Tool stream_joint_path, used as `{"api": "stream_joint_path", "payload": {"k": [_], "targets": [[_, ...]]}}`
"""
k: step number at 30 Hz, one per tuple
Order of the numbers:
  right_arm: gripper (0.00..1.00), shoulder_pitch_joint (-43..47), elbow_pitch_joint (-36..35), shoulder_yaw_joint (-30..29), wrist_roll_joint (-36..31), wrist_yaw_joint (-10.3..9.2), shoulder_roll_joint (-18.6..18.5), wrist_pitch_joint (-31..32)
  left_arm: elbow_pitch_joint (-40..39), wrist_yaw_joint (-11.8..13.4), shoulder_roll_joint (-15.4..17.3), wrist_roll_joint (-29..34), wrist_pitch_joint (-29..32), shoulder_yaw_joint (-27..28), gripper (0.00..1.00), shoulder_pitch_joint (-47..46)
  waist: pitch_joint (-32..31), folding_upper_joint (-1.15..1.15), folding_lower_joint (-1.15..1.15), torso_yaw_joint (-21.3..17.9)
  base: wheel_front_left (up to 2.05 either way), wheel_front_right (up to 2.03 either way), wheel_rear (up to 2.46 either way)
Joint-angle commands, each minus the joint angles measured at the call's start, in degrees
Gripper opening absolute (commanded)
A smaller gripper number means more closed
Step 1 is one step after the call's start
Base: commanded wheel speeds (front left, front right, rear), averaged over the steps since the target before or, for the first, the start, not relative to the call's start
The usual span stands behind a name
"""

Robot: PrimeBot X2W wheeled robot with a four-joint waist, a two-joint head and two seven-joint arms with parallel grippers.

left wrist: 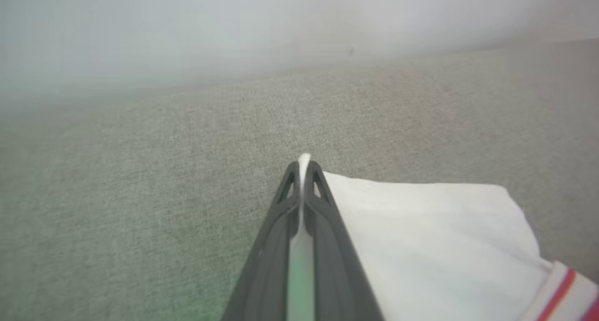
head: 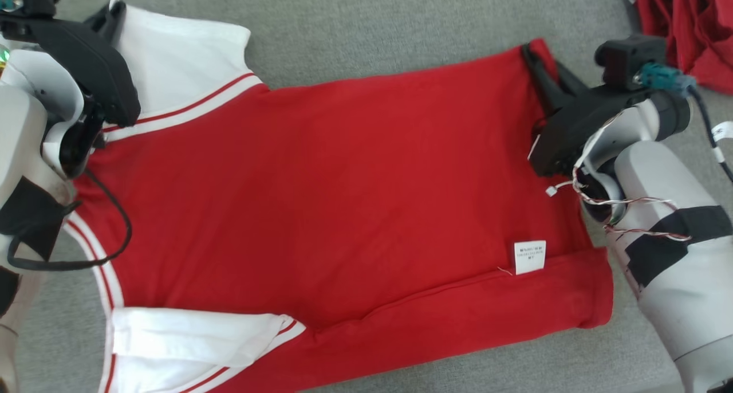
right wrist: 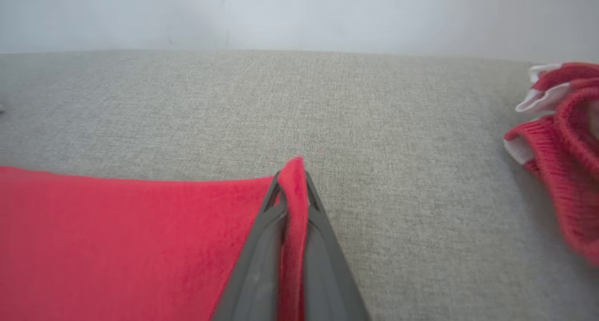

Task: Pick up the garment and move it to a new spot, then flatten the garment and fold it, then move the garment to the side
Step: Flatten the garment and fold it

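My feeds are bright and evenly lit with soft shadows; the left wrist view's far background is hazy and blurred.

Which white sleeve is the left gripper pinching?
The far sleeve, at head view's top left, shut in the left gripper; the near sleeve lies free.

One garment (head: 343,169); one red heap (head: 687,26); one label (head: 529,257); two: left gripper (left wrist: 304,169), right gripper (right wrist: 291,171).
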Motion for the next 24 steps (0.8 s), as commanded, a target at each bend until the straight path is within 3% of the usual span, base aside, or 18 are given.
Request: {"api": "stream_joint_path", "payload": {"k": [1,10,18,24], "targets": [[0.0,-0.46,1.04,-0.31,0.12,-0.16,-0.86,-1.62,-0.36,0.11,-0.48,-1.41,-2.37,0.38,0.0,-0.94,-1.73,-0.01,0.0,1.1,0.0,0.0,0.0],[0.0,3.81,2.92,1.29,1.62,-0.16,-2.89,-7.4,-6.62,0.11,-0.49,-5.24,-10.6,-1.36,0.0,4.7,-6.39,-0.01,0.0,4.1,0.0,0.0,0.0],[0.0,9.24,3.27,2.5,3.36,-0.16,-4.66,-12.04,-18.41,0.15,1.16,-9.14,-17.94,-1.48,0.0,15.75,-10.42,-0.01,0.0,6.55,0.0,0.0,0.0],[0.0,13.56,3.1,2.55,4.34,-0.16,-6.07,-14.47,-29.34,2.86,2.14,-10.41,-20.88,-0.55,0.0,26.32,-12.91,-0.01,0.0,7.84,0.0,0.0,0.0]]}}
